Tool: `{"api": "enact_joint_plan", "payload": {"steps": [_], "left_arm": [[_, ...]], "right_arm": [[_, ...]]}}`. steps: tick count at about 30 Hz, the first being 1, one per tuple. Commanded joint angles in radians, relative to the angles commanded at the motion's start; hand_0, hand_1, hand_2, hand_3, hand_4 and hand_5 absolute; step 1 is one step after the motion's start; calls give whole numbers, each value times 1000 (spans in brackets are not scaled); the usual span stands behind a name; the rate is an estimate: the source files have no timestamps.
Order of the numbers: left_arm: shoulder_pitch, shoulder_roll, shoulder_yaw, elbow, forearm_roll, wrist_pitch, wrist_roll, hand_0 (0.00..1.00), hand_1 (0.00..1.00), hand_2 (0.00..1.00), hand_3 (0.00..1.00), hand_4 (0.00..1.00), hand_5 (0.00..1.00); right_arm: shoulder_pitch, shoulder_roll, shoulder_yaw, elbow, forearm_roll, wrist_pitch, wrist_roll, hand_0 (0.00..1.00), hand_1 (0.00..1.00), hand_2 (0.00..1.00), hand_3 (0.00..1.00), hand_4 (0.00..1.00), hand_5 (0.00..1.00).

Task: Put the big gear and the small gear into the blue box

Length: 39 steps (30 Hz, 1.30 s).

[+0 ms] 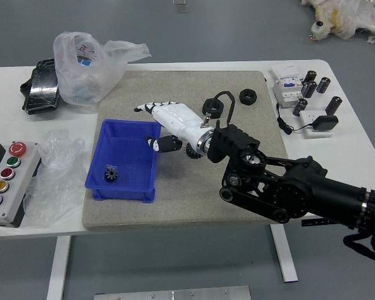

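My right hand [151,125] is over the right edge of the blue box [137,192], its fingers spread and holding nothing. One dark gear [110,174] lies on the box floor, near the front left. Another dark toothed gear [192,152] sits on the grey mat just outside the box, partly covered by my right wrist. Which of the two is the bigger, I cannot tell.
Two black rings [248,97] lie at the mat's back right. Crumpled clear plastic [55,175] and a button panel [12,181] are left of the box. Black cylinders [334,105] and white devices [289,90] stand at the right.
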Motion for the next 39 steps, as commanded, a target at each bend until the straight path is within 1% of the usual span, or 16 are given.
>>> {"api": "enact_joint_plan", "payload": {"steps": [1,6,7,12,13,18,19,20,24,25,30,31,36,37,39], "left_arm": [[0,0,0,0,0,0,0,685,582,554,659,640,409],[0,2,1,1,-2,1,-2,685,582,554,659,640,409],[1,1,2,1,-3,1,-3,685,582,553,658,639,409],[3,-1,1,1,-3,0,-3,685,582,553,658,639,409],[2,-1,0,1,-2,0,-3,685,583,553,659,640,408],[1,0,1,2,-3,0,-5,685,583,553,659,640,408],[1,0,1,2,-3,0,-5,685,582,554,658,640,408],[1,-1,2,2,-3,0,-5,685,582,554,658,640,408],[0,-1,3,3,-5,0,-6,685,582,554,658,640,408],[0,-1,3,3,-5,0,-6,685,583,554,659,638,410],[-2,-2,6,4,-7,0,-9,685,583,554,659,638,410],[-2,-2,6,4,-8,0,-10,685,582,555,661,636,410],[-2,-2,7,4,-9,1,-11,685,582,555,661,636,410],[-2,-2,7,4,-10,1,-12,685,582,555,663,635,410],[-2,-2,8,4,-11,2,-13,685,582,555,663,635,410]], "right_arm": [[-5,-7,9,-1,1,0,-2,793,849,885,893,692,167],[-47,-36,37,-13,12,14,-12,793,849,885,893,692,167],[-55,-40,39,-16,14,18,-15,812,854,897,914,900,332],[-84,-47,41,-31,22,39,-25,812,854,897,914,900,332],[-87,-48,39,-34,24,42,-26,809,846,904,921,958,405],[-96,-50,27,-60,36,59,-28,809,846,904,921,958,405],[-96,-50,22,-66,39,61,-29,806,840,883,919,977,418],[-97,-50,15,-74,43,63,-31,806,840,883,919,977,418],[-98,-45,-10,-104,60,59,-36,806,840,883,919,977,418],[-98,-43,-17,-113,64,54,-36,710,698,629,759,489,121],[-98,-37,-44,-145,71,17,-34,710,698,629,759,489,121],[-99,-36,-48,-149,72,7,-33,602,537,418,545,261,2],[-100,-37,-59,-159,75,-25,-23,602,537,418,545,261,2],[-101,-38,-59,-159,75,-30,-21,542,475,321,414,216,2],[-101,-39,-59,-160,76,-40,-15,542,475,321,414,216,2]]}}
